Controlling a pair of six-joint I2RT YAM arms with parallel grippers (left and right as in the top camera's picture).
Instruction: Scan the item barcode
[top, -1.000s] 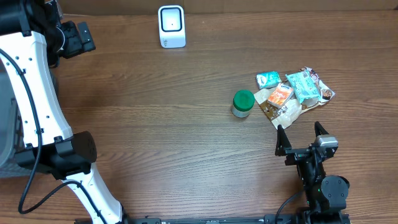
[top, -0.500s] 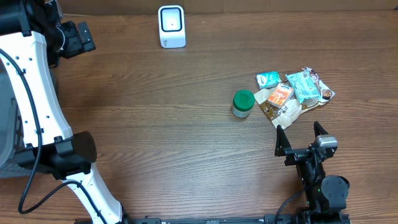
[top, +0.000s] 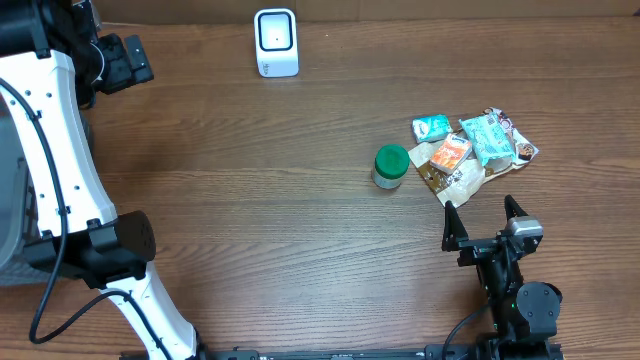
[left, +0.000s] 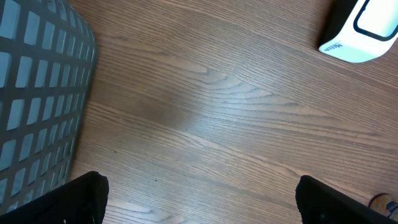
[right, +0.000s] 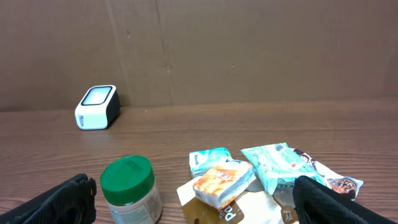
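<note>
The white barcode scanner (top: 276, 42) stands at the back of the table; it shows again as the scanner (right: 97, 107) in the right wrist view and as the scanner (left: 367, 28) in the left wrist view. The items lie at the right: a green-lidded jar (top: 390, 166) and a pile of snack packets (top: 470, 148). My right gripper (top: 482, 215) is open just in front of them, touching nothing. Its view shows the jar (right: 130, 190), an orange packet (right: 224, 182) and a teal packet (right: 280, 165). My left gripper (left: 202, 205) is open over bare wood at the far left, empty.
A grey mesh basket (left: 37, 93) sits beside the left gripper, at the table's left edge (top: 10, 200). A cardboard wall (right: 249, 50) closes off the back of the table. The left arm's white links (top: 60, 150) stretch along the left side.
</note>
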